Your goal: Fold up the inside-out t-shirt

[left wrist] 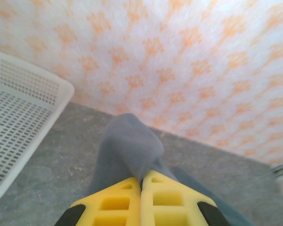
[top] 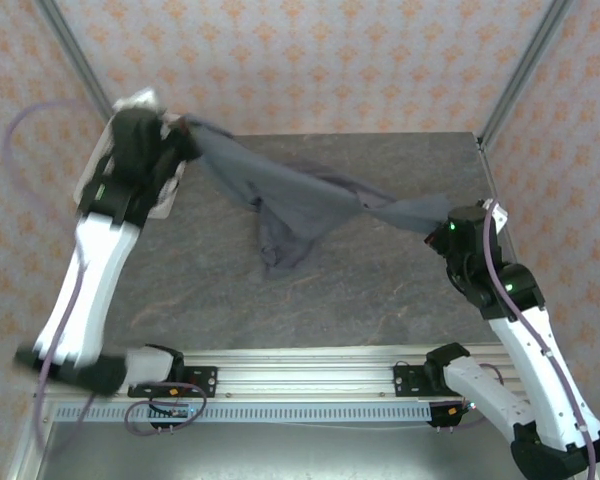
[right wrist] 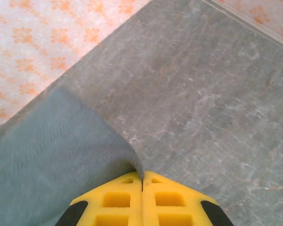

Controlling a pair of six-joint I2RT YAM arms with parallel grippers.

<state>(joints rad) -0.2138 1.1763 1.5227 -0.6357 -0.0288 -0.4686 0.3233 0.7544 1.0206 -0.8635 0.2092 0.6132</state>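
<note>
Top external view has the inside-out t-shirt (top: pixel 300 205) strung in the air between the left arm (top: pixel 90 270) and the right arm (top: pixel 525 330), above the grey surface (top: pixel 380 300). One end is pinched over the surface's far left corner by the left jaws and the other near the surface's right edge by the right jaws. The loose middle sags in a twisted bunch toward the centre of the surface; whether it touches there I cannot tell. Left wrist view shows the left jaws closed together on a hump of the grey cloth, with a white mesh basket (left wrist: pixel 19 117) at the surface's left edge. Right wrist view shows the right jaws likewise clamped on a stitched edge of the shirt, over bare surface. By my reading the task is at an early stage: the shirt is lifted and stretched, but not spread flat, and no fold is made. Laying it out, smoothing it and folding sleeves and body all remain.
</note>
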